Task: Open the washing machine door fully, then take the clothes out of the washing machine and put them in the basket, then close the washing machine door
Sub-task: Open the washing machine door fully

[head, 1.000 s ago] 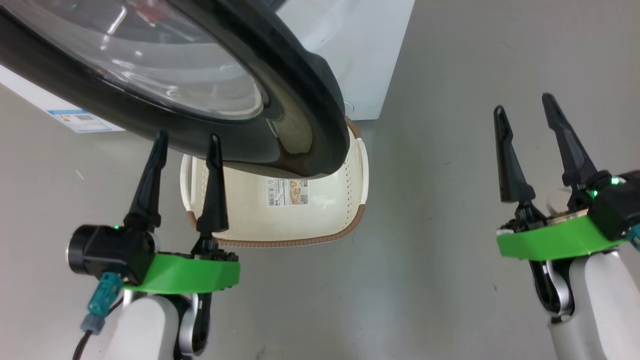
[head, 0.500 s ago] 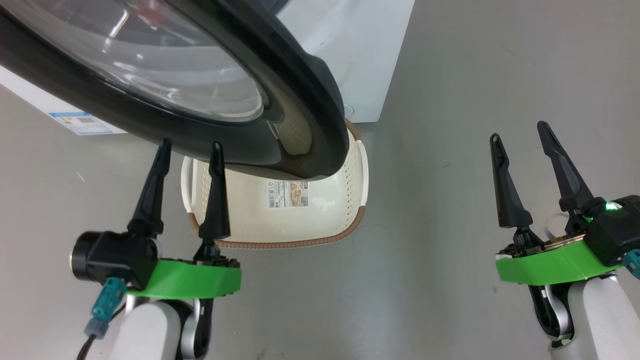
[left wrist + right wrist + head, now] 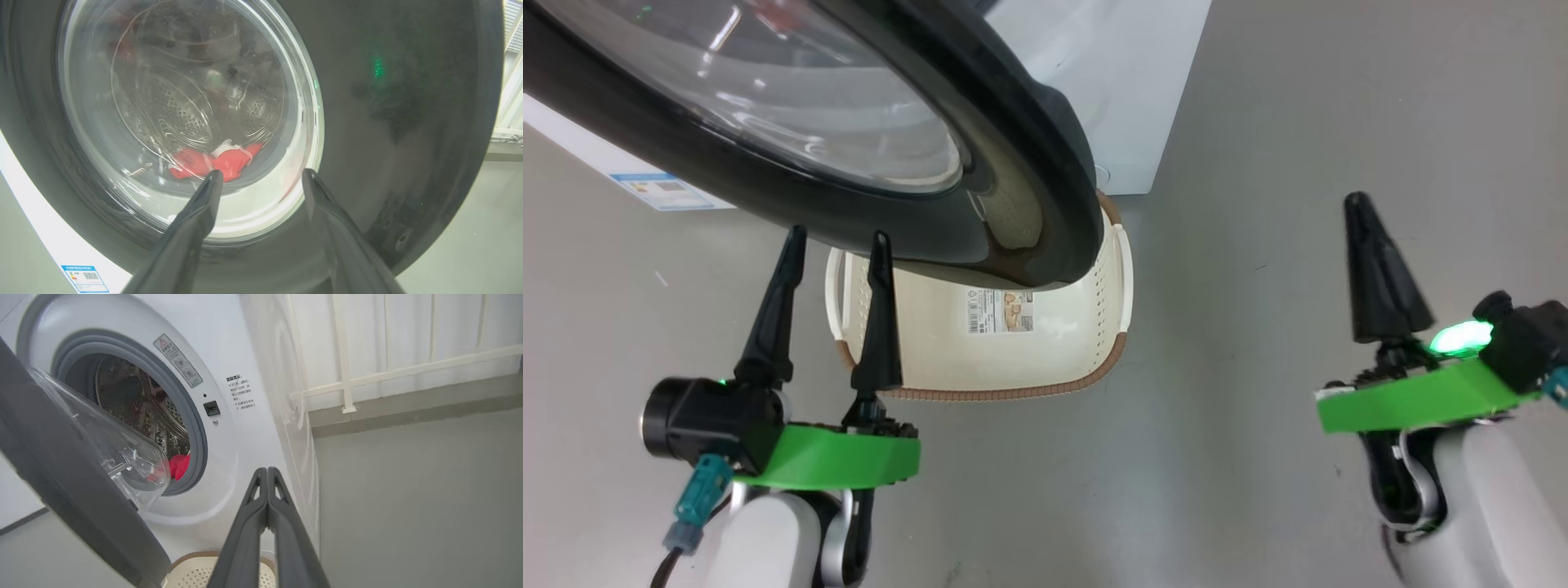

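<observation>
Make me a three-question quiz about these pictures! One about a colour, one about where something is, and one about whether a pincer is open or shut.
1. The clothes in the drum are: A blue; B red with white; C green.
2. The basket sits: A in the drum; B on the floor, below the washing machine door; C on a chair.
3. The right pincer is: A wide open; B shut on cloth; C shut, holding nothing.
Answers: 1 B, red fabric with white trim lies there. 2 B, it stands on the floor under the door. 3 C, its fingers meet with nothing between.
</observation>
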